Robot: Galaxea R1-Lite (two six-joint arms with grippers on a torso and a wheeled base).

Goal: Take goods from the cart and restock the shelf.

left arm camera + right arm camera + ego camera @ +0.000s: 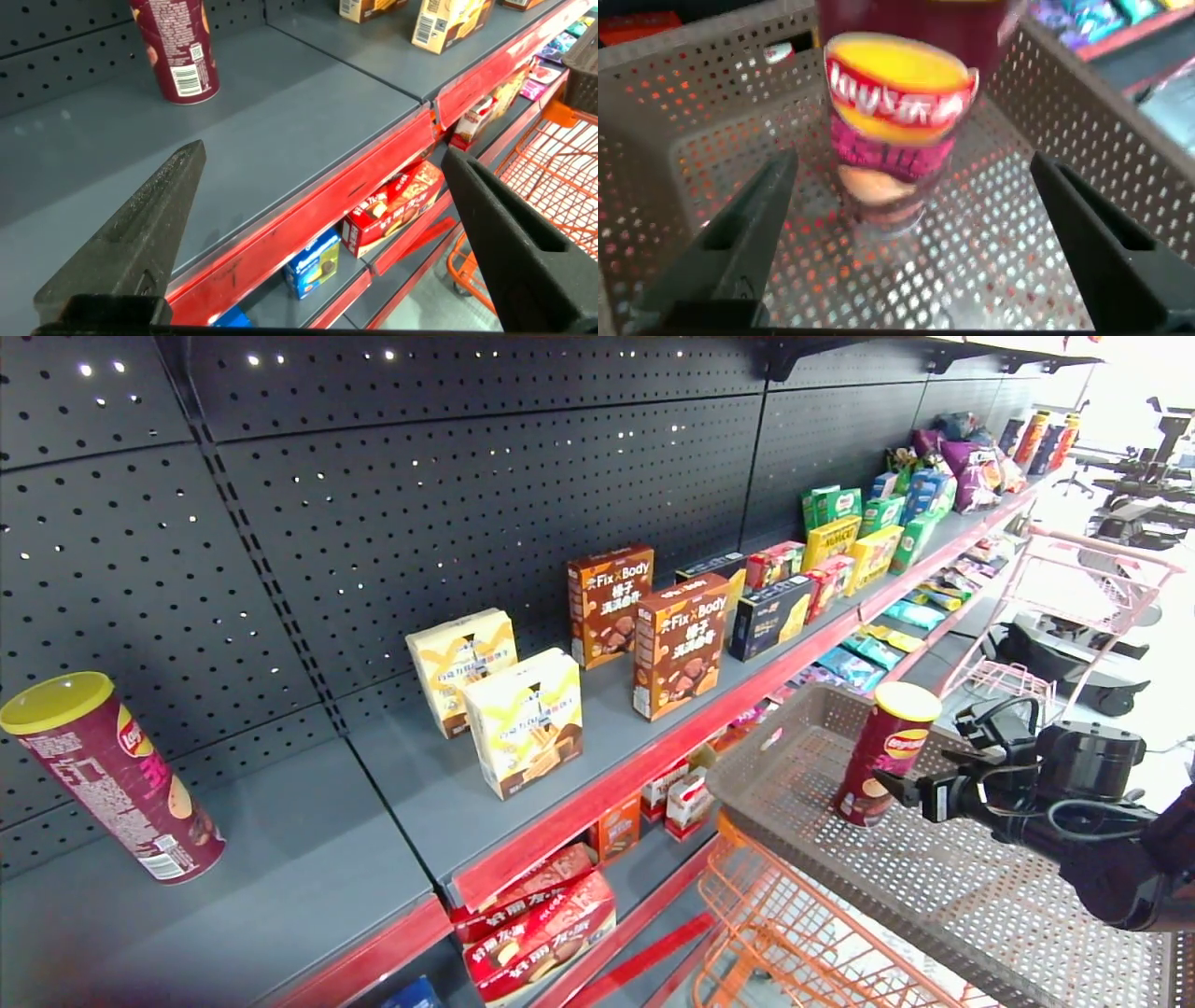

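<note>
A maroon chips can (882, 751) with a yellow lid stands upright in the brown perforated basket (934, 887) on the cart. My right gripper (898, 788) sits low beside this can (896, 121). The right gripper (906, 252) is open, its two fingers (738, 233) spread wide on either side of the can and not touching it. A second maroon chips can (112, 775) stands on the grey shelf (308, 868) at the far left. My left gripper (318, 252) hangs open above the shelf's front edge, short of that can (177, 47), with nothing between its fingers.
Cream boxes (523, 719) and brown boxes (680, 644) stand further along the shelf, then several more goods to the right. The shelf has a red front rail (597, 803), with packets on the level below. An orange wire cart (775, 933) carries the basket; a pink cart (1074, 588) stands behind.
</note>
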